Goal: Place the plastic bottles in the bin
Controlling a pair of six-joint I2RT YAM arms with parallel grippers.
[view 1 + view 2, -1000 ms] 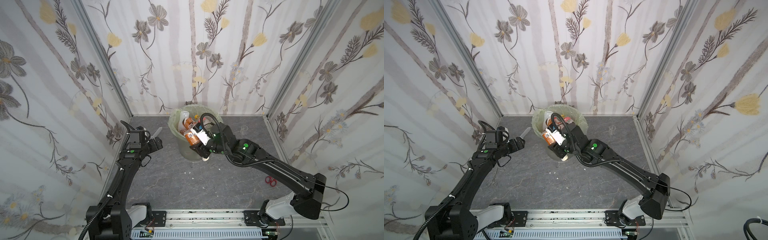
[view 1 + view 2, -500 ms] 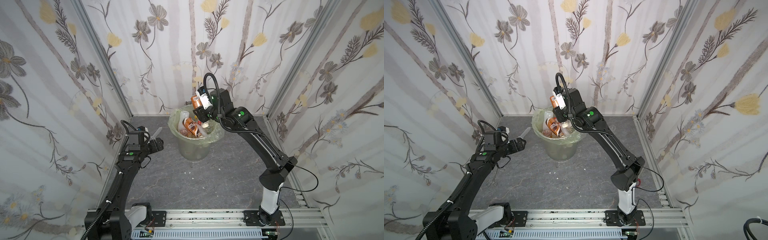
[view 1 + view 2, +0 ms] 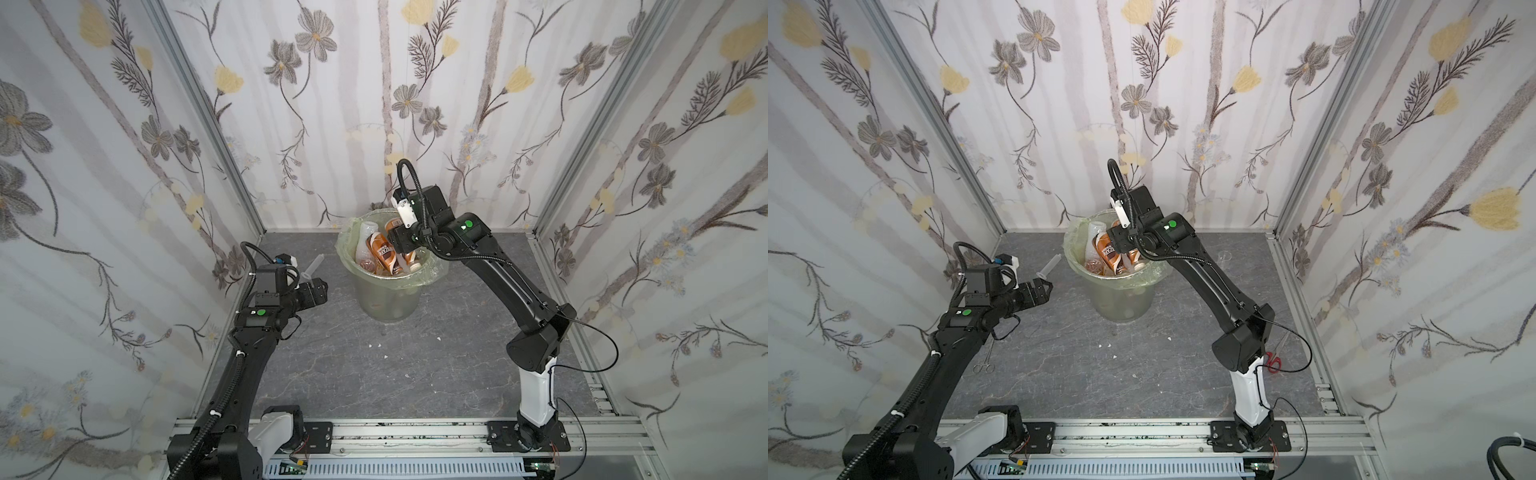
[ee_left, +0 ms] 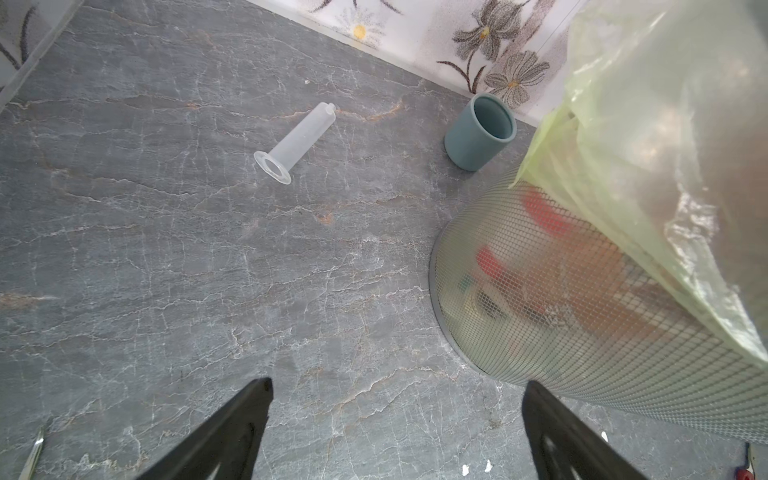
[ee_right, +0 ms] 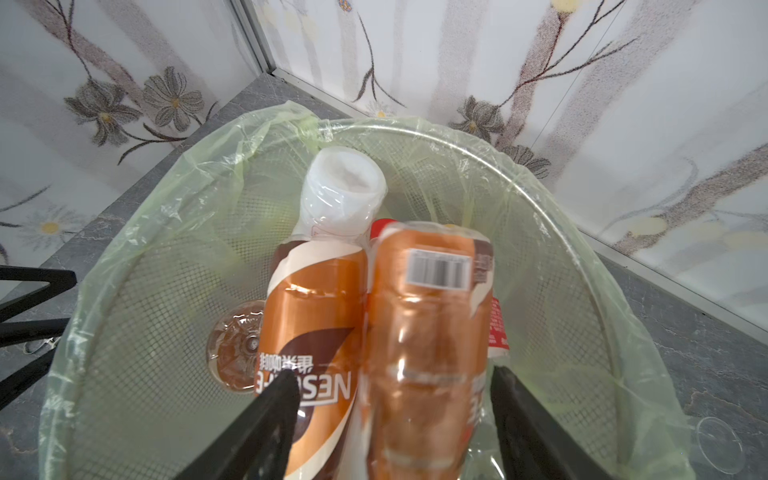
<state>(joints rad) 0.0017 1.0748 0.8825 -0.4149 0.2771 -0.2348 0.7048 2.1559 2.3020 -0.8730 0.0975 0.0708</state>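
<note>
The bin (image 3: 388, 299) (image 3: 1121, 299), a round mesh bucket lined with a pale green bag, stands at the back middle of the floor and holds several plastic bottles. My right gripper (image 3: 397, 245) (image 5: 390, 376) hangs over its mouth, open. A copper-brown bottle (image 5: 424, 332) lies loose between the fingers, blurred, with a gap on one side. Beside it lean a copper coffee bottle (image 5: 311, 316) (image 3: 380, 253) and a milky white bottle (image 5: 340, 195). My left gripper (image 3: 322, 289) (image 4: 397, 384) is open and empty, low over the floor beside the bin's base (image 4: 582, 332).
A clear syringe (image 4: 297, 143) (image 3: 313, 266) lies left of the bin. A grey-blue cup (image 4: 480, 133) stands behind it by the back wall. Red-handled scissors (image 3: 1273, 361) lie behind the right arm, metal forceps (image 3: 984, 365) under the left arm, and a small clear cup (image 3: 1225, 254) right of the bin.
The right arm lifted the copper bottle from low in front of the bin to above its mouth, then lowered and opened its jaws. The left arm stayed put.
</note>
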